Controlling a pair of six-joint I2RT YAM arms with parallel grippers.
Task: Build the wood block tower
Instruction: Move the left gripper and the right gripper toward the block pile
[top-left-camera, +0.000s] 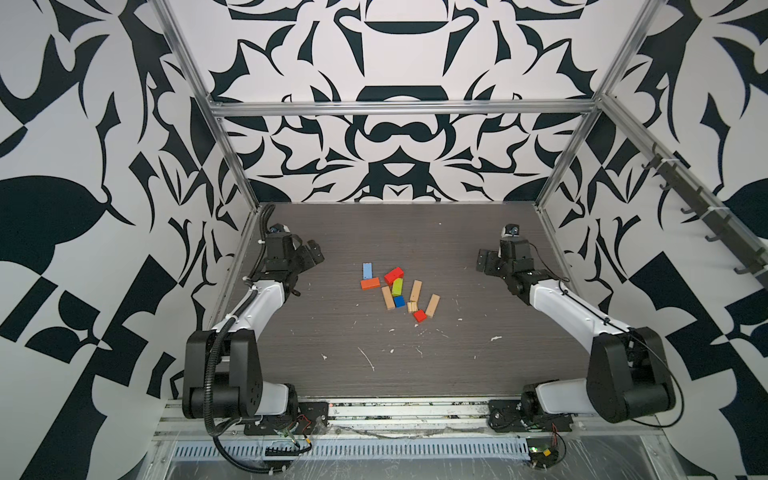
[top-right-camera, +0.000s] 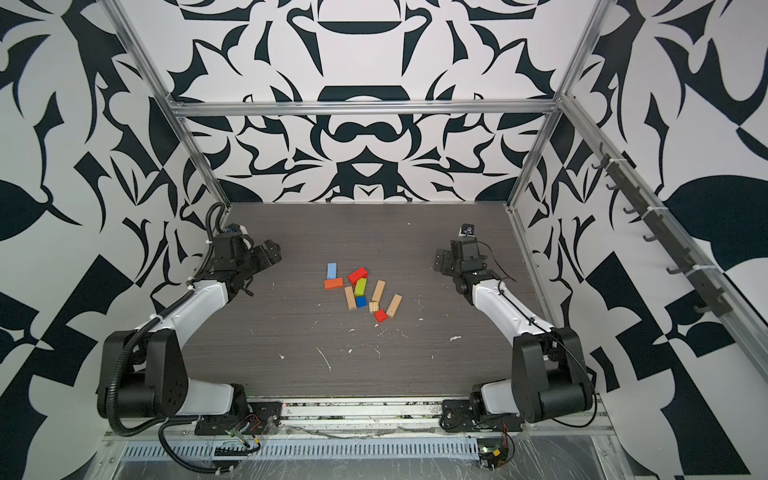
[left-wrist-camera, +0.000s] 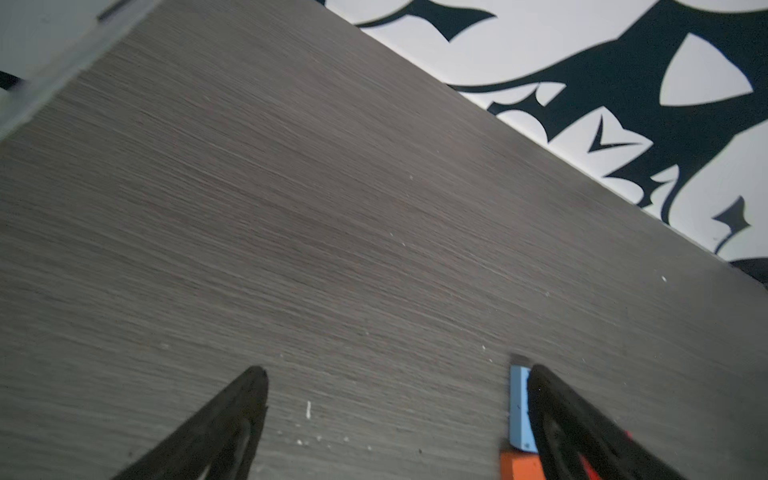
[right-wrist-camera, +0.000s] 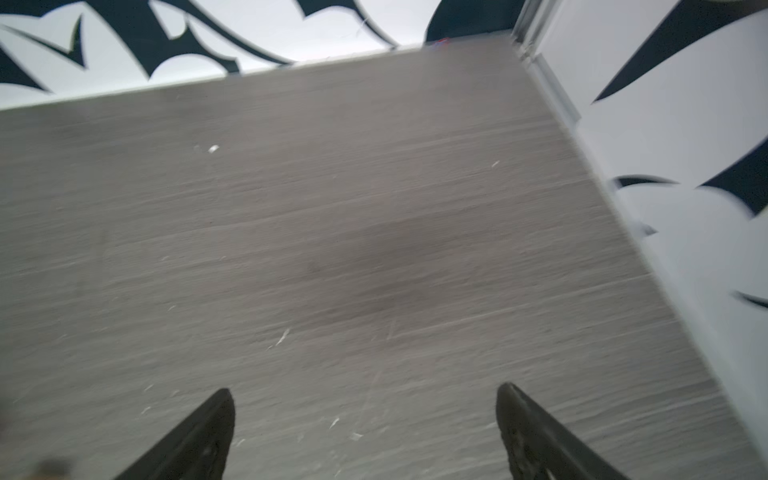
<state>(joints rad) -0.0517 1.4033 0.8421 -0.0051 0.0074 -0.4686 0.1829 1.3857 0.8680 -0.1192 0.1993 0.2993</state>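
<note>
The wood blocks lie loose in a cluster mid-table in both top views: a light blue plank (top-left-camera: 367, 270) (top-right-camera: 331, 270), an orange block (top-left-camera: 370, 284), a red block (top-left-camera: 393, 274), a lime green block (top-left-camera: 397, 286), a blue cube (top-left-camera: 399, 301), a red cube (top-left-camera: 419, 316) and several tan pieces (top-left-camera: 415, 290). My left gripper (top-left-camera: 313, 253) (left-wrist-camera: 397, 370) hangs open to their left. In the left wrist view the light blue plank (left-wrist-camera: 518, 407) and orange block (left-wrist-camera: 521, 467) show beside one finger. My right gripper (top-left-camera: 484, 262) (right-wrist-camera: 365, 390) is open and empty, well right of the cluster.
The dark wood-grain table (top-left-camera: 374, 365) carries white flecks and scratches in front of the blocks. Metal frame posts (top-left-camera: 245, 195) and patterned walls close in the back and both sides. Both arm bases (top-left-camera: 232, 386) sit at the front edge.
</note>
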